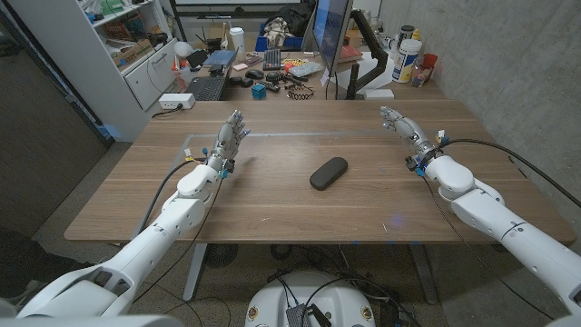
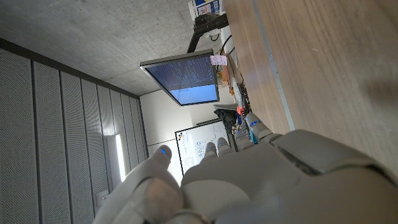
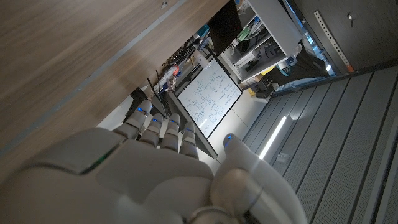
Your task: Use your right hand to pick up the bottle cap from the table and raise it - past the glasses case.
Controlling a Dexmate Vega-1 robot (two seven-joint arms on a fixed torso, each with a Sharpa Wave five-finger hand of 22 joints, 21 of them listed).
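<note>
Right hand (image 1: 402, 126): held above the tabletop near the far right corner, fingers extended and spread toward the far edge, nothing in it. Right wrist view shows the back of the same hand (image 3: 155, 174), fingers reaching out over the wood with the thumb apart; no object between them. A black cable loops from the wrist over the right edge.

Left hand (image 1: 230, 141): above the left part of the tabletop, short of the far edge, fingers apart and pointing up and away, holding nothing. Left wrist view shows its back (image 2: 249, 180), fingertips lifted off the wood.

Case (image 1: 329, 173): dark, oblong, lying flat near the middle of the tabletop, angled with one end toward the far right. It sits between the two hands, well apart from each, somewhat closer to the near edge than they are.

Cap: cannot make out any on the table (image 1: 272, 195). A tiny pale speck lies near the near edge, right of centre, too small to identify.

Behind the far edge: a cluttered desk with a monitor (image 1: 331, 32), a keyboard (image 1: 207, 87), a white bottle (image 1: 408, 62) and small items. White shelving (image 1: 136, 45) stands beyond the far left corner.
</note>
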